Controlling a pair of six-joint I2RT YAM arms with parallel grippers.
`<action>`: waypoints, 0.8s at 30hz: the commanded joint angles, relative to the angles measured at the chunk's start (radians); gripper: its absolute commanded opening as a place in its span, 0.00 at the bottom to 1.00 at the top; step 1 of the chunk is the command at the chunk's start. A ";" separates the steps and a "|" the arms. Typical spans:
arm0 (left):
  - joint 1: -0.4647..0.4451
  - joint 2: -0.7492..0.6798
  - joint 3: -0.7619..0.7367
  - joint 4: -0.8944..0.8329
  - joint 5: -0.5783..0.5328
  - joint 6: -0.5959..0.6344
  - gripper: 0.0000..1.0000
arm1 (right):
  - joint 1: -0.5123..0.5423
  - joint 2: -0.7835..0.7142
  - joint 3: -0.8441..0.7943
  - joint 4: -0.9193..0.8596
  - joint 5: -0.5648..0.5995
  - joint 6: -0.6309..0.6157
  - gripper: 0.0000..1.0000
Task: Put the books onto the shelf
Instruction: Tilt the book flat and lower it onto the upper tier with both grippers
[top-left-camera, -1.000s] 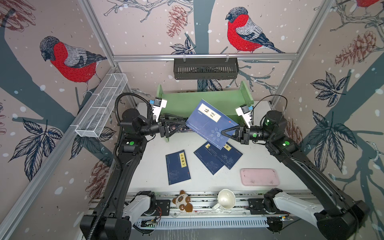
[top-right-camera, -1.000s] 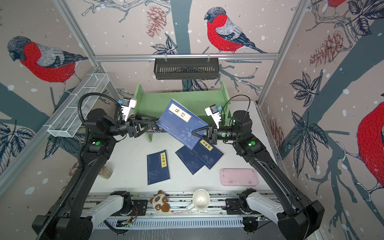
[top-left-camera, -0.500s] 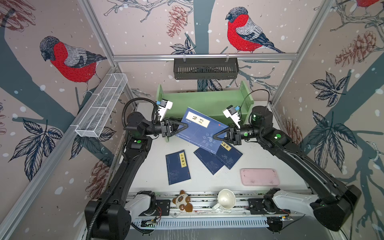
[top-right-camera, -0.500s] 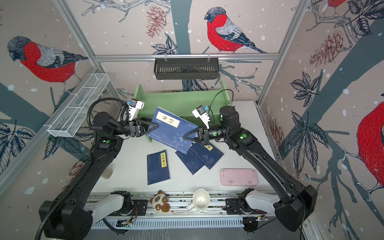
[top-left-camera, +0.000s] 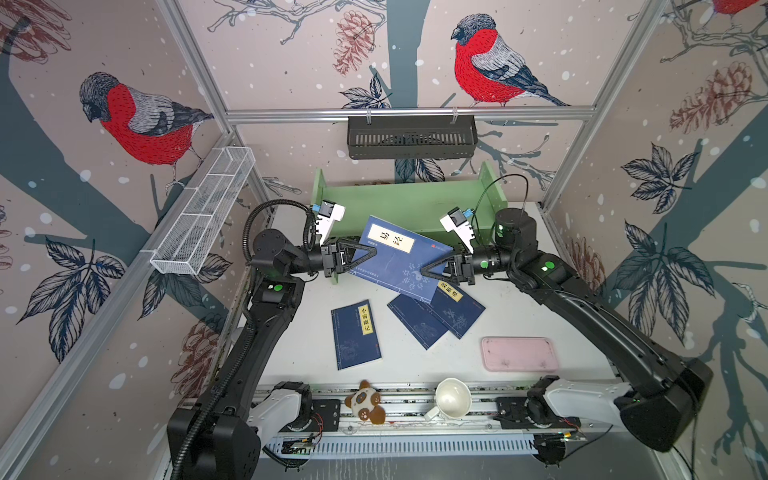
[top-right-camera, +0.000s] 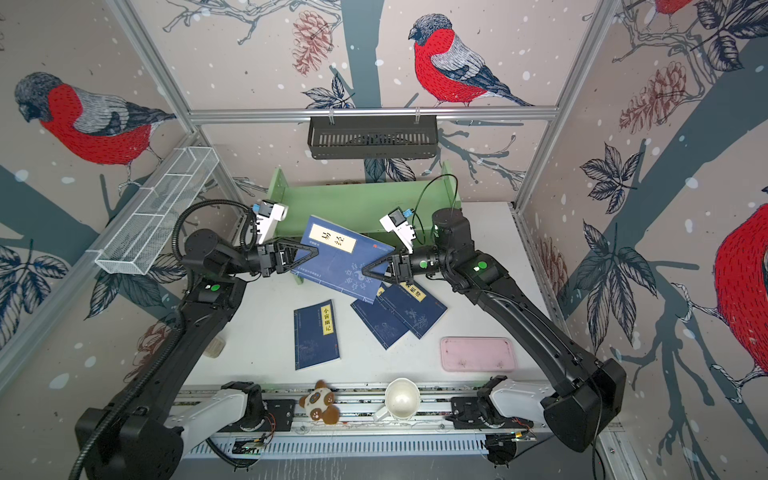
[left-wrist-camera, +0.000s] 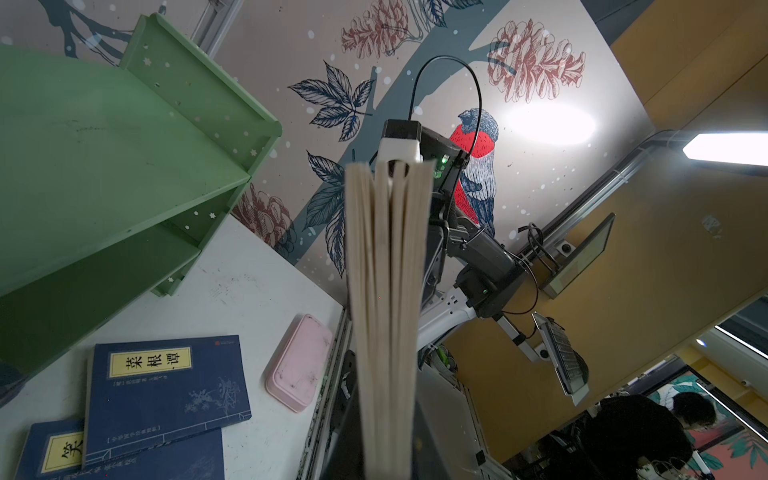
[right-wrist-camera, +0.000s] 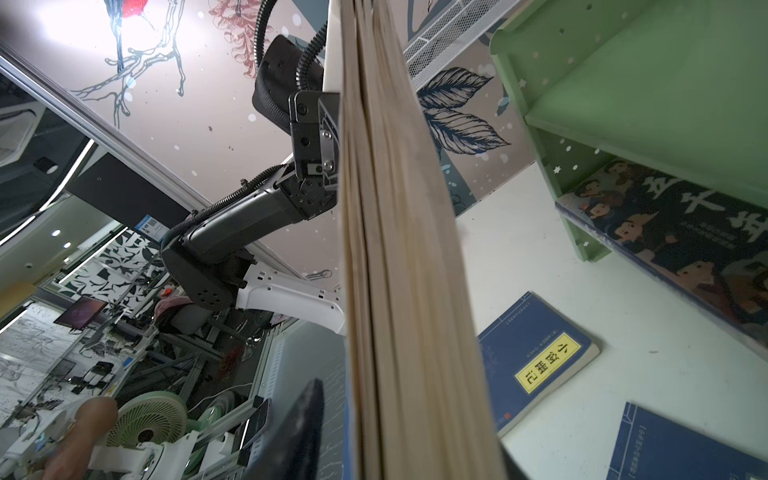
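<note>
A navy book (top-left-camera: 399, 257) with a yellow label hangs tilted in the air in front of the light green shelf (top-left-camera: 415, 199). My left gripper (top-left-camera: 371, 252) is shut on its left edge, with the page block (left-wrist-camera: 386, 291) pinched between the jaws. At the book's lower right edge is my right gripper (top-left-camera: 424, 272), open, and one dark finger (right-wrist-camera: 291, 432) stands off the cover. Three more navy books lie on the table: one alone (top-left-camera: 356, 334) and two overlapping (top-left-camera: 419, 326). A book with cartoon figures (right-wrist-camera: 665, 224) lies in the shelf's lower tier.
A pink tray (top-left-camera: 518, 354) lies front right. A white mug (top-left-camera: 452, 398) and a panda toy (top-left-camera: 365, 403) sit on the front rail. A black slotted basket (top-left-camera: 411, 137) hangs above the shelf, and a white wire basket (top-left-camera: 208, 208) runs along the left wall.
The held book has shifted left and lower, towards the shelf front. My left gripper has closed on its left edge. My right gripper's jaws have opened off it.
</note>
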 joint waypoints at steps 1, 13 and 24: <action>0.002 -0.021 0.002 0.047 -0.094 0.019 0.00 | -0.028 -0.048 -0.066 0.199 0.033 0.128 0.59; 0.005 -0.021 -0.012 0.036 -0.261 -0.060 0.00 | -0.019 -0.129 -0.228 0.465 0.164 0.304 0.67; 0.011 -0.023 -0.059 0.162 -0.310 -0.190 0.00 | 0.033 -0.049 -0.225 0.535 0.224 0.327 0.65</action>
